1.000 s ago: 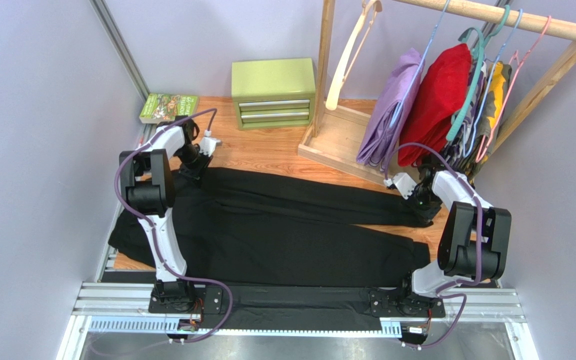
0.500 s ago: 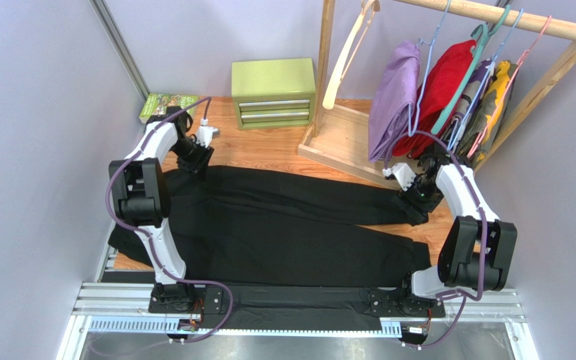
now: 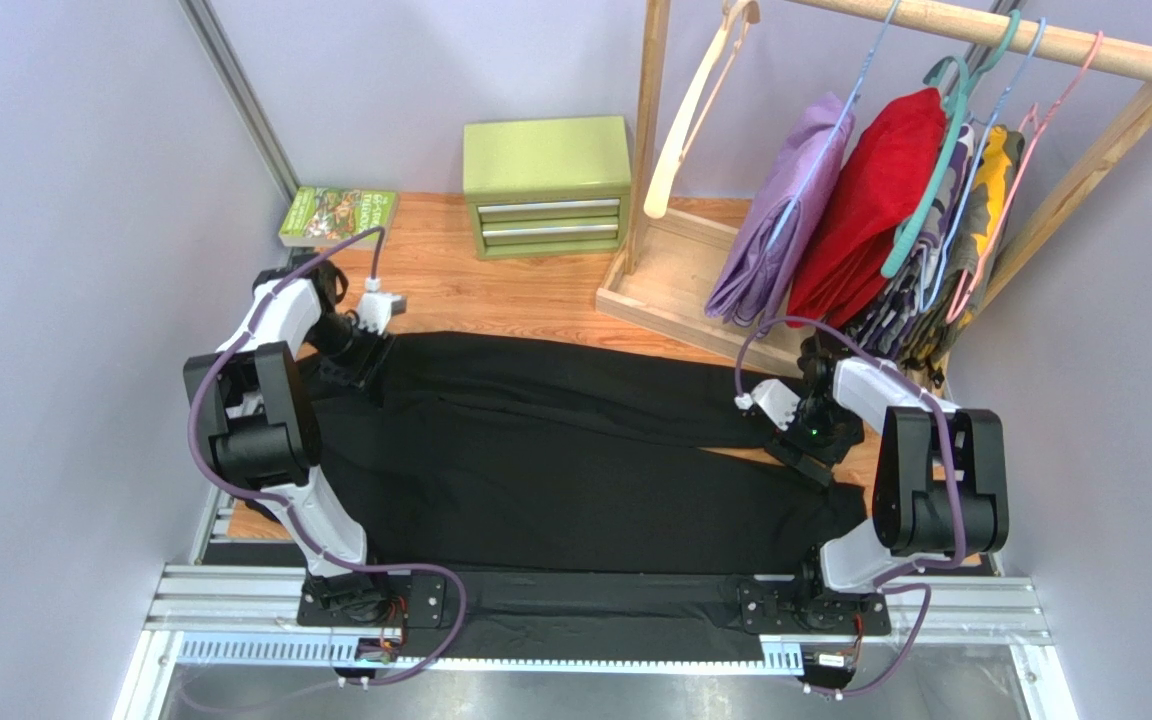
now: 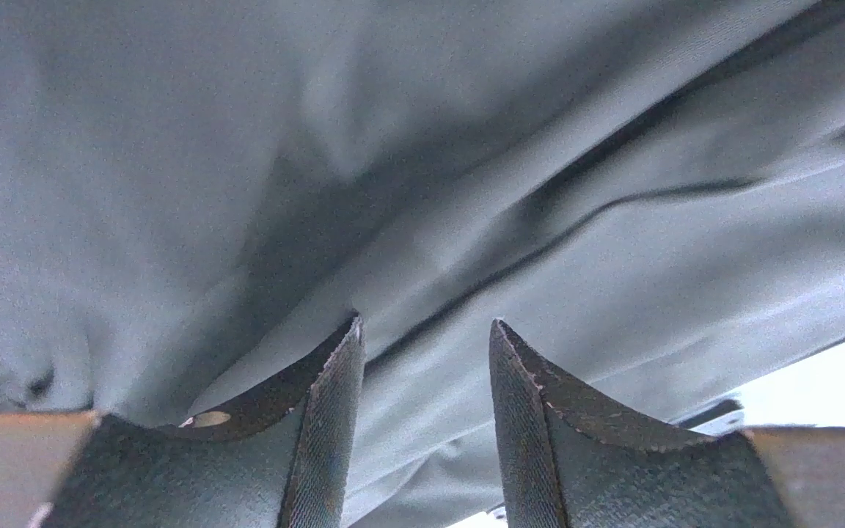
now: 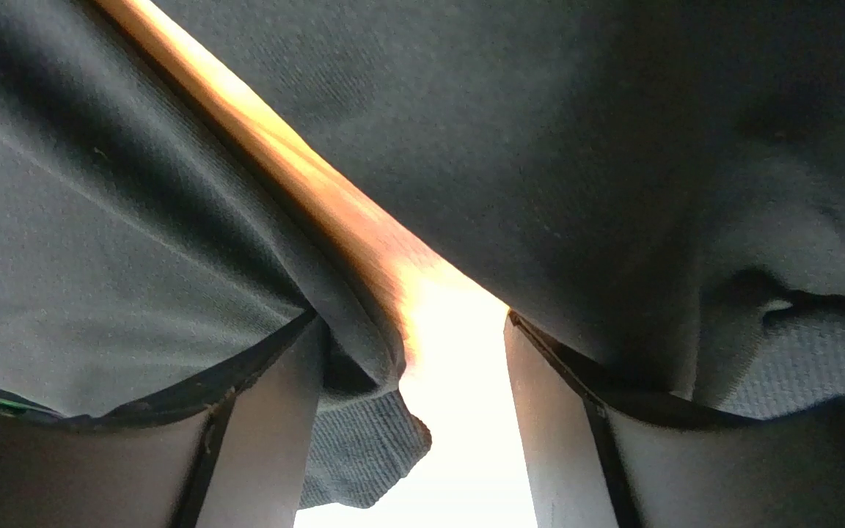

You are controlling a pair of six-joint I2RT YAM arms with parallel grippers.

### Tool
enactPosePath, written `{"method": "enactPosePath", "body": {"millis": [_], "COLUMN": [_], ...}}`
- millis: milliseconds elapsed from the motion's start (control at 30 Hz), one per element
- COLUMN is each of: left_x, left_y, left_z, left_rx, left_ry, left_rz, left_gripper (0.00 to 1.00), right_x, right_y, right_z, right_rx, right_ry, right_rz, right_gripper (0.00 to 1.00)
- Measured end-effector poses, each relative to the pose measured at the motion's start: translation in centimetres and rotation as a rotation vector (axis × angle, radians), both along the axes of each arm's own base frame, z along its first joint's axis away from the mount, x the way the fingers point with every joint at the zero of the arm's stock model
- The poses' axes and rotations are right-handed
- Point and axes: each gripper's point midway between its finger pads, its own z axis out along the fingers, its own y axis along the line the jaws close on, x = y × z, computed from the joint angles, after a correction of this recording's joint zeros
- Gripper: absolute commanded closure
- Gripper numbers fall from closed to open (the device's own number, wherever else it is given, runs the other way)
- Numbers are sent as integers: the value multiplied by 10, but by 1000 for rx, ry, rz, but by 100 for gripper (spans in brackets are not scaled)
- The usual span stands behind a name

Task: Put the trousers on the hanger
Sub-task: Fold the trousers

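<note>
Both arms have just let go. At 9 o'clock the left end effector (image 3: 361,338), pinched shut a second ago, now stands spread over the waist end of the trousers (image 3: 567,450). These lie flat across the tabletop (image 3: 537,300), the far leg still apart from the near one. The hanger (image 3: 692,128) hangs on the rack (image 3: 988,38) at 1 o'clock, so I judge the hanging not yet begun. At 4 o'clock the right end effector (image 3: 796,438) is likewise spread, over the hems. Count: one pair of trousers, one beige hanger, two arms.
</note>
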Motion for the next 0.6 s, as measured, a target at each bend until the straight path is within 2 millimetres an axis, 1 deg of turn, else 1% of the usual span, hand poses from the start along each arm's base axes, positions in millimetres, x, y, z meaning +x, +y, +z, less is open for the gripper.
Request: {"method": "enactPosePath", "body": {"millis": [100,200,300,367,400,433,467,500,533,600], "left_x": [-19,-41,-62,-67,-67,-64,-62,-56,-47,-26], "left_y": [15,24,31,35,36,37,37,37,36,36], "left_z": [-18,-34,-45,-46,-45,-42,-38,-32,-24,-7], "left_rx": [26,39,50,51,49,39,33,18,1,-16], "left_ry": [48,103,153,165,162,153,145,130,101,35], "left_rz": [25,33,19,9,1,-6,-11,-16,-20,-21], "left_gripper": [50,51,52,52,52,52,52,52,52,52], "right_x": [-4,-12,-22,-26,-25,-20,-10,-1,14,40], "right_y": [-9,-15,-10,-3,1,5,9,12,17,23], "right_z": [0,2,8,18,25,34,44,52,64,79], "right_rx": [-22,-30,2,43,64,90,115,134,161,197], "right_ry": [5,-7,-5,-8,-12,-19,-46,-70,-111,-180], "right_rz": [0,22,52,60,61,60,57,52,44,24], "right_gripper": [36,35,36,38,41,42,43,47,50,58]}}
